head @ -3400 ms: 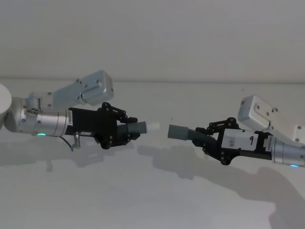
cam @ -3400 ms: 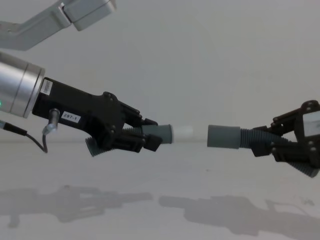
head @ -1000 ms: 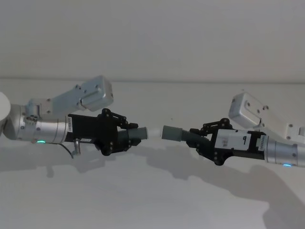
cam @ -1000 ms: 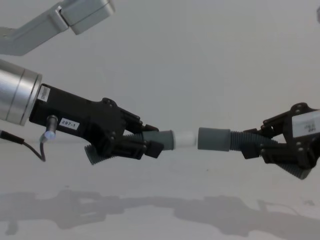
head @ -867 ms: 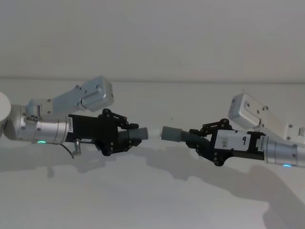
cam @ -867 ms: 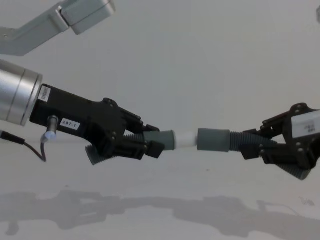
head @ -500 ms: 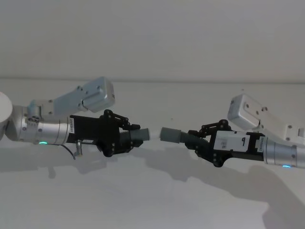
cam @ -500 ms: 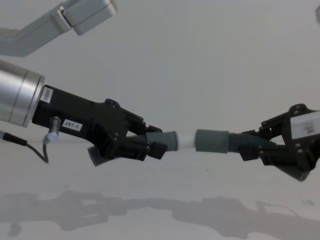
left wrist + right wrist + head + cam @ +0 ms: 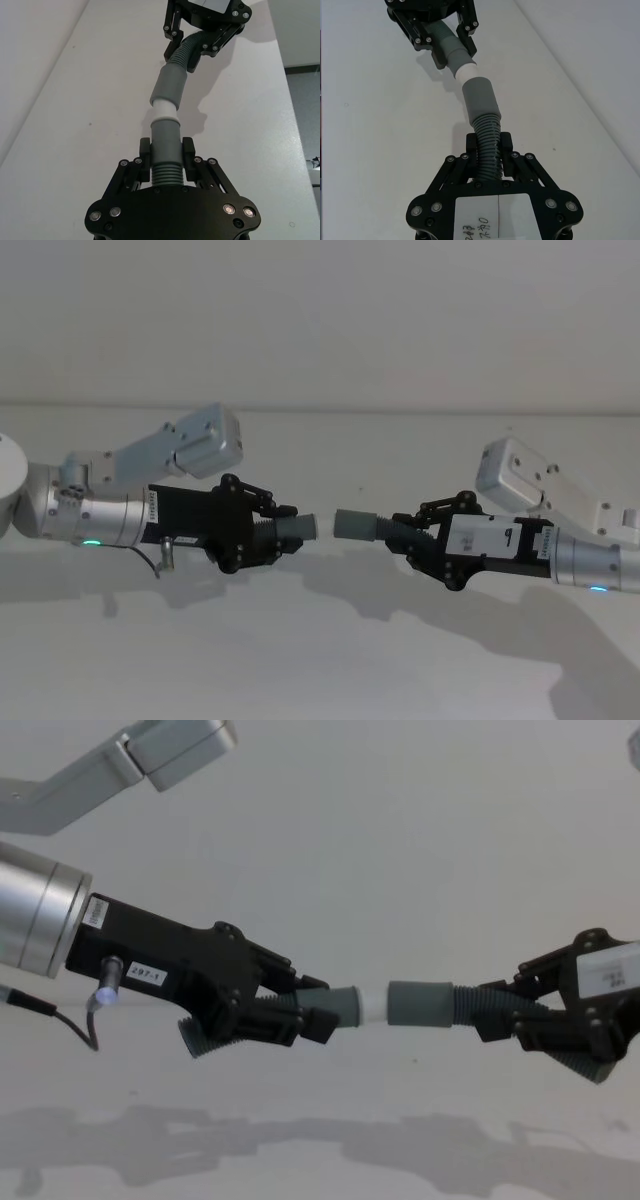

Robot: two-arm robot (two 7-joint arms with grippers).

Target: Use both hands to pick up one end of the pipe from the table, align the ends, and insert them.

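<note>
Both pipe pieces hang in the air above the table [image 9: 320, 660]. My left gripper [image 9: 285, 535] [image 9: 310, 1020] [image 9: 166, 150] is shut on the smooth collar of one grey piece [image 9: 345, 1003], whose white stub [image 9: 372, 1005] [image 9: 163, 107] points right. My right gripper [image 9: 415, 540] [image 9: 505, 1020] [image 9: 489, 145] is shut on the ribbed part of the other piece, whose grey sleeve [image 9: 418, 1004] [image 9: 480, 100] points left. The stub's tip sits at the sleeve's mouth and looks partly inside it. The two pieces form a nearly straight line with a slight bend at the joint.
The arms cast shadows on the table [image 9: 320, 1160] beneath them. A thin black cable [image 9: 75, 1020] hangs under my left wrist. A white rounded shape [image 9: 8, 465] shows at the left edge of the head view. A plain wall stands behind the table.
The two grippers have moved toward each other. The gap between stub and sleeve has closed, and less of the white stub shows than before.
</note>
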